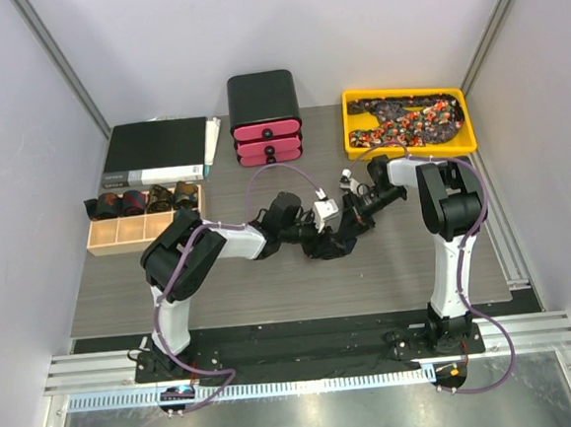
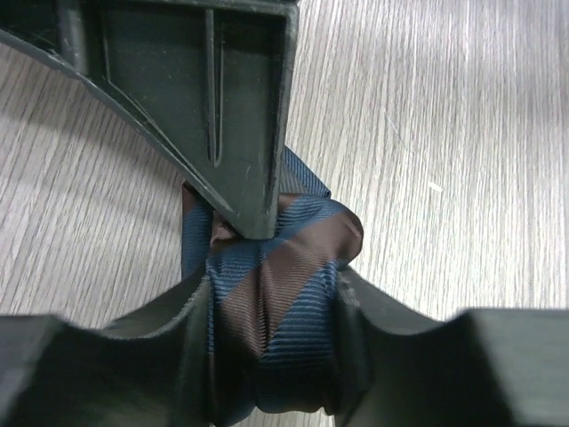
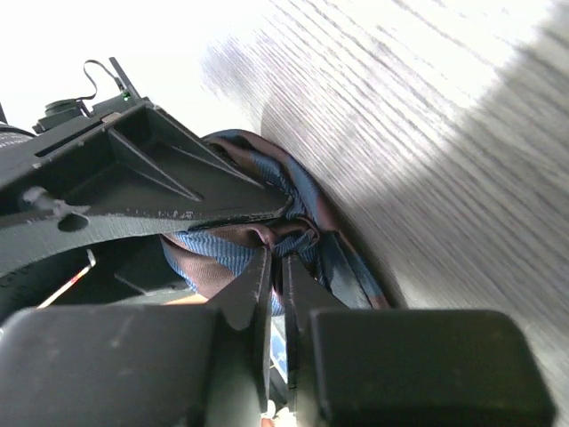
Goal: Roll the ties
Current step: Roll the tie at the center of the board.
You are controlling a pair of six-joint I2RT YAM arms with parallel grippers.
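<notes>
A blue and brown striped tie [image 2: 284, 294] is bunched into a small roll between my two grippers at the middle of the table; from above it shows as a dark lump [image 1: 330, 246]. My left gripper [image 2: 271, 307] is closing on the roll, one finger on each side. My right gripper [image 3: 277, 262] is nearly shut and pinches a fold of the same tie [image 3: 218, 258] from the opposite side. In the left wrist view the right gripper [image 2: 253, 178] comes down onto the top of the roll. In the top view the left gripper [image 1: 317, 233] and the right gripper [image 1: 352, 222] meet tip to tip.
A yellow tray [image 1: 409, 150] at the back right holds speckled ties [image 1: 412, 119]. A wooden divided box [image 1: 139, 243] at the left holds several rolled coils [image 1: 131, 201]. A black and pink drawer unit [image 1: 265, 116] and a black binder [image 1: 157, 149] stand at the back.
</notes>
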